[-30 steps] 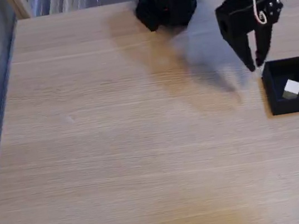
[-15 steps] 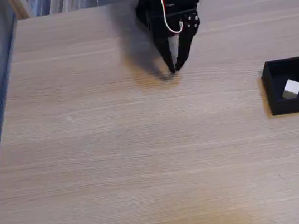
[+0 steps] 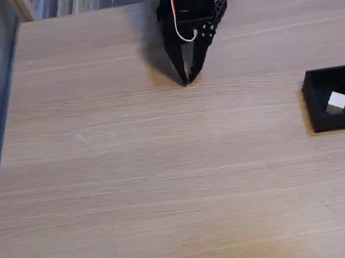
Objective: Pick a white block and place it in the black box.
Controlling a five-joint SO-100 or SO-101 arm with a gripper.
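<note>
Arm [image 3: 189, 0] base cut off by top edge. Desk [image 3: 168, 188] runs past the right and bottom edges. Clutter beyond the desk's far edge too blurred to identify.

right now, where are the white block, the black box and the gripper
white block [image 3: 337, 102]: fixed view, on its light top face, inside the box.
black box [image 3: 334, 122]: fixed view, on its near outer wall.
gripper [image 3: 185, 81]: fixed view, at its meeting fingertips.

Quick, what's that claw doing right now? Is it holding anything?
Gripper: jaws shut, tips together, holding nothing. The white block lies in the black box.
</note>
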